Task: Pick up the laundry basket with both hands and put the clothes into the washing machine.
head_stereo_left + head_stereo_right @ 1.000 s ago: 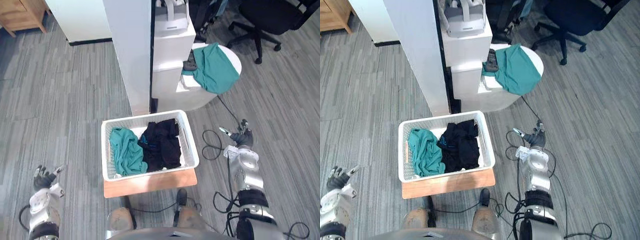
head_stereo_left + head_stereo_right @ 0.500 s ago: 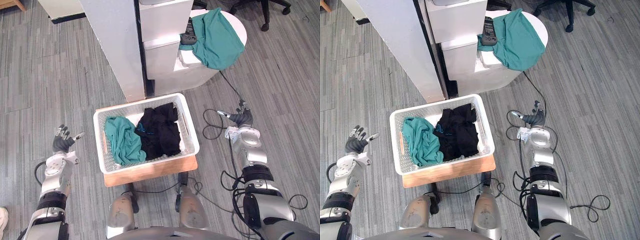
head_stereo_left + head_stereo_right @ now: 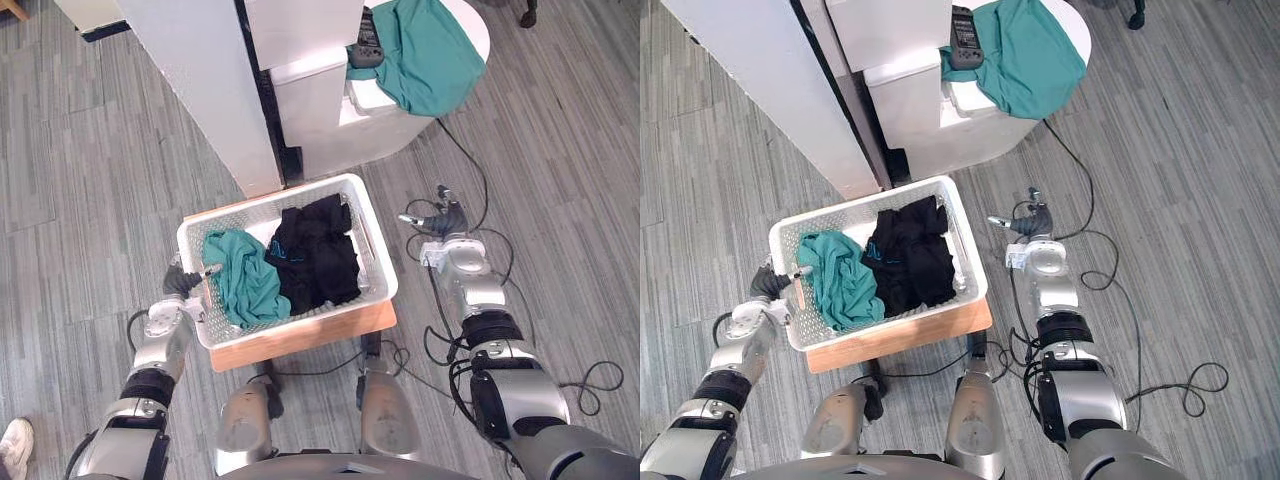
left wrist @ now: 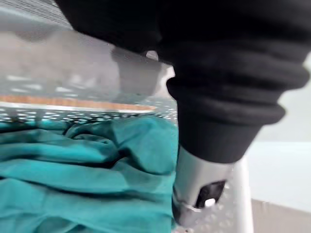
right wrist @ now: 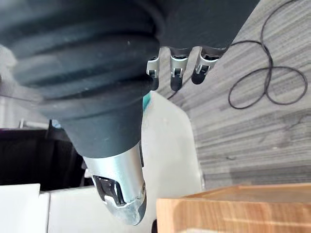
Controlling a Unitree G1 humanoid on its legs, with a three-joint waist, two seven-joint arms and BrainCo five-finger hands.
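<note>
While the right robot hand (image 3: 443, 222) hangs much where it was half a second ago, off the right side of the laundry basket (image 3: 368, 235) with bare floor between them, the left robot hand (image 3: 180, 284) has come in from well out on the floor and now sits at the basket's left rim. Its wrist view shows its thumb (image 4: 194, 184) reaching over the perforated wall above the teal garment (image 3: 240, 285). Whether its fingers have closed on the rim I cannot tell. The right robot hand is spread and holds nothing.

So the lift looks half prepared: one side reached, the other yet to close in (a one-sided pull would likely tip or slide the load).

The basket sits on a small wooden worktop (image 3: 310, 335) with the black garment (image 3: 315, 255) beside the teal one. The worktop's near edge shows just under the basket's near rim.

A white pillar (image 3: 190, 90) stands close beyond the far rim. A white round-ended stand (image 3: 330, 120), another teal cloth (image 3: 425, 50) draped on it, is beyond the far right corner. Open floor lies on both sides, so straight up looks the freest path.
</note>
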